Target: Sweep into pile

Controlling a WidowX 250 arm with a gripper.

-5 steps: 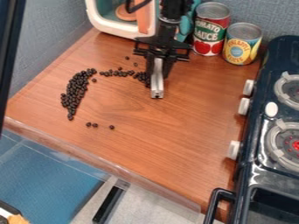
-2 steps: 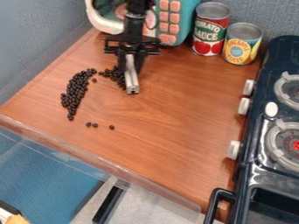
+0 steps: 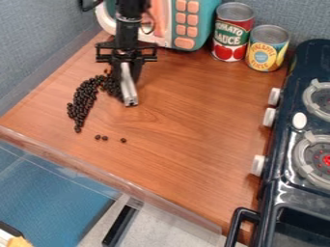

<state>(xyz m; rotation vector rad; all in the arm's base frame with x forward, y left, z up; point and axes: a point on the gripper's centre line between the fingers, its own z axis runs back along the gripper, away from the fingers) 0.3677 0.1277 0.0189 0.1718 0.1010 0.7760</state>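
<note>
At upper left, the black two-finger gripper [image 3: 128, 66] was clamped on a silver metal bar [image 3: 128, 89]. Small round black beans [image 3: 82, 100] lay left of it, the nearest right beside it.

Soft, fairly bright light spread evenly over the tabletop [image 3: 187, 140], which darkened gently near the red can [image 3: 232, 38]. Pale reflections showed on the glossy black stove [image 3: 281, 193].

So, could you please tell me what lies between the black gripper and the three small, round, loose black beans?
Between the gripper and the loose beans, the camera view shows just bare brown wooden counter.
</note>
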